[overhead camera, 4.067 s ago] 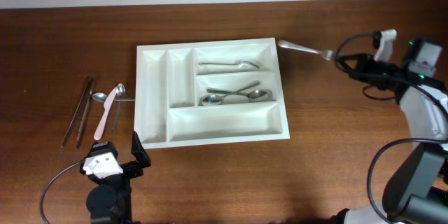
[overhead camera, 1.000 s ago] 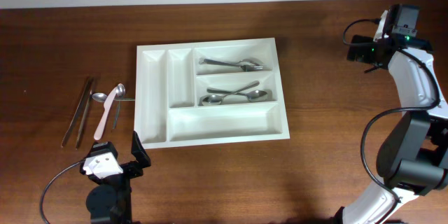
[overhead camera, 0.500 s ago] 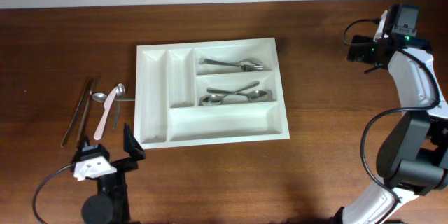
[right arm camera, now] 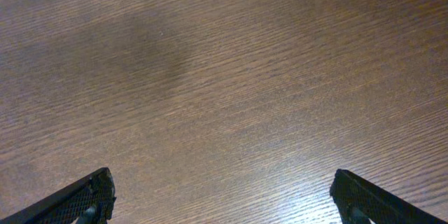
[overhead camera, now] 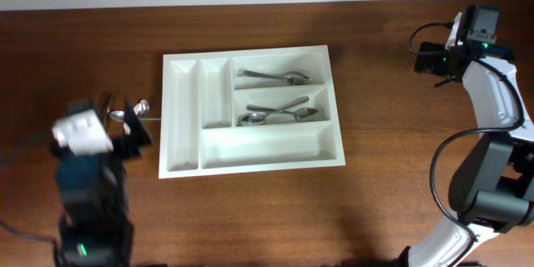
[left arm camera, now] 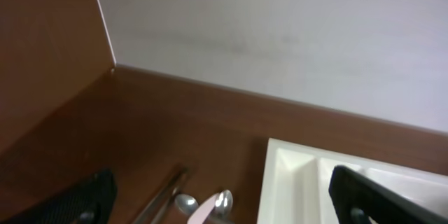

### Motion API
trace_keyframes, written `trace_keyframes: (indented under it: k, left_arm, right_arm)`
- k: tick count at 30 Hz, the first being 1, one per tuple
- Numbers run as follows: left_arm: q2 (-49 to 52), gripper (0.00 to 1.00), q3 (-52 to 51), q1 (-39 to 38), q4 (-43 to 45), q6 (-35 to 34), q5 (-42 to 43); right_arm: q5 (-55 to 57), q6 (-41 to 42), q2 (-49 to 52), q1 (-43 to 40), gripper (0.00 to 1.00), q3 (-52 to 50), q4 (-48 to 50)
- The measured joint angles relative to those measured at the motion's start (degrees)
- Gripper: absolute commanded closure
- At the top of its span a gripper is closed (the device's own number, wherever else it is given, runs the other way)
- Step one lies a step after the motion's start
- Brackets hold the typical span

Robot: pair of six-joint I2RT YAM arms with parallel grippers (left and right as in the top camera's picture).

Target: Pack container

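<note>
The container [overhead camera: 267, 146], a large white cutlery tray, lies mid-table. A few metal utensils [overhead camera: 271, 75] lie in its upper wide compartment and spoons [overhead camera: 279, 114] in the middle one. My left gripper [overhead camera: 125, 123] hovers open over loose cutlery left of the tray. In the left wrist view my left gripper [left arm camera: 227, 208] frames two metal spoons [left arm camera: 222, 201], a pink handle [left arm camera: 201, 214] and the tray's corner [left arm camera: 294, 182]. My right gripper [overhead camera: 424, 57] is open at the far right. In the right wrist view my right gripper [right arm camera: 227, 199] spans bare wood.
Two long thin rods [left arm camera: 164, 197] lie left of the spoons. A pale wall [left arm camera: 280, 35] rises behind the table's far edge. The tray's two narrow compartments [overhead camera: 200, 104] and its lower wide one hold nothing.
My left arm has swung from the table's front edge up over the loose cutlery left of the tray. The right arm has stayed still over the last second.
</note>
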Motion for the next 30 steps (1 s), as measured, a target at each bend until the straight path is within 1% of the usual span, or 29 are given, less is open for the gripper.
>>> trace_keyframes:
  k: [1, 5, 7, 10, 13, 17, 22, 23, 24, 26, 29, 30]
  left_arm:
    - [3.8, 0.01, 4.0, 0.0, -2.3, 0.3, -0.2]
    - [17.4, 0.01, 18.2, 0.1, -17.1, 1.3, 1.2]
    - [22.9, 0.01, 23.7, 0.2, -24.3, 1.4, 3.7]
    - [27.9, 0.01, 28.0, 0.2, -30.2, 1.5, 8.0]
    - [30.3, 0.01, 29.0, 0.2, -31.5, 1.5, 13.9]
    - [31.1, 0.01, 29.0, 0.2, -31.8, 1.5, 21.9]
    - [31.1, 0.01, 29.2, 0.2, -31.4, 1.5, 28.0]
    - [31.1, 0.03, 29.2, 0.2, -31.4, 1.5, 28.5]
    - [31.1, 0.06, 29.3, 0.2, -31.4, 1.5, 28.6]
    - [31.1, 0.06, 29.3, 0.2, -31.8, 1.6, 26.8]
    - [31.5, 0.05, 29.3, 0.2, -33.1, 1.7, 19.3]
    - [31.9, 0.02, 29.4, 0.2, -33.4, 1.7, 16.2]
  right_arm:
    - [0.0, 0.0, 0.0, 0.0, 0.01, 0.0, 0.0]
    - [0.0, 0.0, 0.0, 0.0, 0.01, 0.0, 0.0]
    - [0.0, 0.0, 0.0, 0.0, 0.01, 0.0, 0.0]
    - [0.0, 0.0, 0.0, 0.0, 0.01, 0.0, 0.0]
    - [0.0, 0.0, 0.0, 0.0, 0.01, 0.0, 0.0]
    - [0.0, -0.1, 0.0, 0.0, 0.01, 0.0, 0.0]
    - [0.0, 0.0, 0.0, 0.0, 0.01, 0.0, 0.0]
    - [0.0, 0.0, 0.0, 0.0, 0.01, 0.0, 0.0]
    - [0.0, -0.1, 0.0, 0.0, 0.01, 0.0, 0.0]
    - [0.0, 0.0, 0.0, 0.0, 0.01, 0.0, 0.0]
    - [0.0, 0.0, 0.0, 0.0, 0.01, 0.0, 0.0]
    - [0.0, -0.1, 0.0, 0.0, 0.01, 0.0, 0.0]
